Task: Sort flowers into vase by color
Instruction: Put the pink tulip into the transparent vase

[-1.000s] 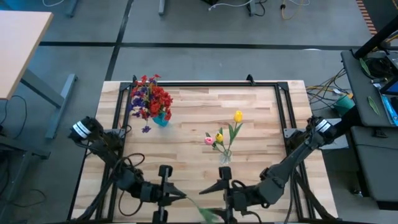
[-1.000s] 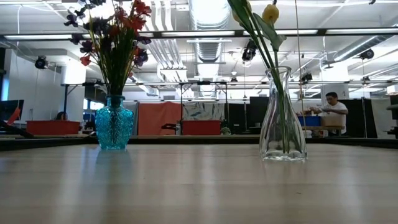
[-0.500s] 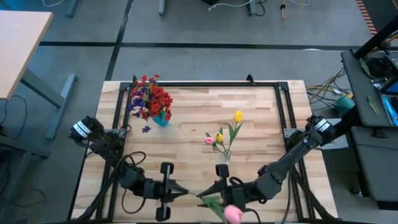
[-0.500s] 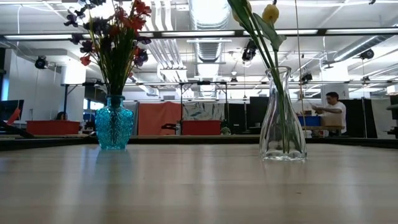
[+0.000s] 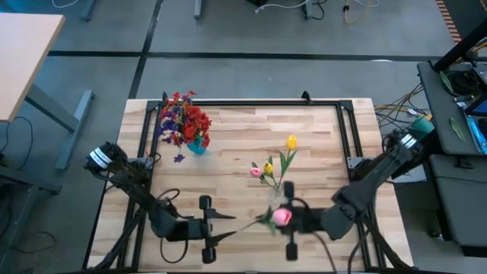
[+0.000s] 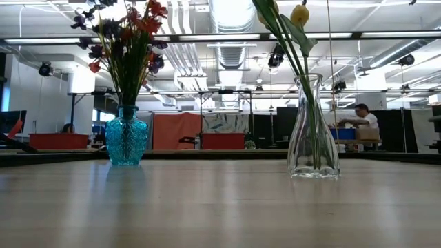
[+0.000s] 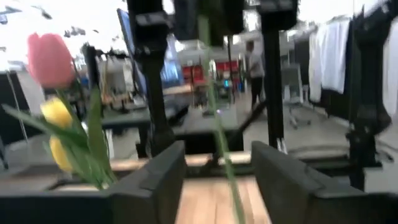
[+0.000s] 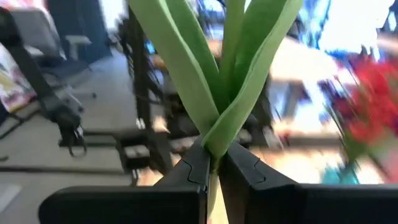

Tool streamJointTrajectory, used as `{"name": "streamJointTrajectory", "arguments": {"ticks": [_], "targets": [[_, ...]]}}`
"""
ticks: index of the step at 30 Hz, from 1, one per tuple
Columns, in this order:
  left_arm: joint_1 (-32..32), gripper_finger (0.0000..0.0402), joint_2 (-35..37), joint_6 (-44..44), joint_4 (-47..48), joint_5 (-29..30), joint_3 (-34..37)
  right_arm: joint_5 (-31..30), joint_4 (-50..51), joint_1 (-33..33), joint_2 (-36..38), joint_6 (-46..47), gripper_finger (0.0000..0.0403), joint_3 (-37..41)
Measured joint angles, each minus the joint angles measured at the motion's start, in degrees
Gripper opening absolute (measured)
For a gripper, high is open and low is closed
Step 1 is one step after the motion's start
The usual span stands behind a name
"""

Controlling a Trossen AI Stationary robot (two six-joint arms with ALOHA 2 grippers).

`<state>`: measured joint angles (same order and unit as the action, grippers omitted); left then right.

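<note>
The right gripper (image 8: 213, 167) is pinching a green stem (image 8: 214, 186) between its two dark fingers (image 8: 189, 168) — jaws closed tight on it. Long green leaves (image 8: 205, 68) are fanning up and away from the grip, filling the middle of the view. Beyond them, a blurred red flower cluster (image 8: 367, 106) is showing off to one side, with dark frame posts (image 8: 140, 93) behind.

Pale planked wood table (image 5: 319, 144); glossy clear glass vase (image 6: 313, 131); textured blue glass vase (image 6: 126, 138).

Cut off at the low view's top edge: clear vase's (image 6: 313, 131) blooms. Blurred in right wrist view: red flowers (image 8: 367, 102).
</note>
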<state>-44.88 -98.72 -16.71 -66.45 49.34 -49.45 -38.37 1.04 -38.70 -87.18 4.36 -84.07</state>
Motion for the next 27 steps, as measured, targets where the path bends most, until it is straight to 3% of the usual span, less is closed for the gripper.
{"name": "streamJointTrajectory", "arguments": {"ticks": [4,8,10,13,15,22,27], "targets": [[0.33,0.0203,0.02,7.14,8.17,-0.74,0.0,-3.57,18.94,0.09,5.97,13.68,0.0014,0.0],[1.15,0.0205,0.11,12.92,14.96,-5.4,0.0,-4.47,34.89,0.13,11.1,26.91,0.0014,-0.02],[2.22,0.02,0.16,15.28,15.79,-13.55,0.05,-6.62,41.01,0.09,12.99,31.27,0.0014,-0.02],[4.93,0.0189,0.2,16.37,15.27,-32.35,0.07,-10.58,46.89,0.11,15.1,35.2,0.0013,-0.01],[6.63,0.0181,0.2,16.65,15.25,-39.04,0.01,-12.07,48.45,0.5,15.83,35.98,0.0013,0.19],[11.49,0.017,0.22,17.75,15.12,-30.58,-0.22,-14.21,48.41,1.74,15.18,35.54,0.0013,1.05],[15.0,0.0183,0.22,19.01,15.14,-30.38,-0.2,-14.21,48.43,3.48,12.42,35.57,0.0013,1.65]]}}
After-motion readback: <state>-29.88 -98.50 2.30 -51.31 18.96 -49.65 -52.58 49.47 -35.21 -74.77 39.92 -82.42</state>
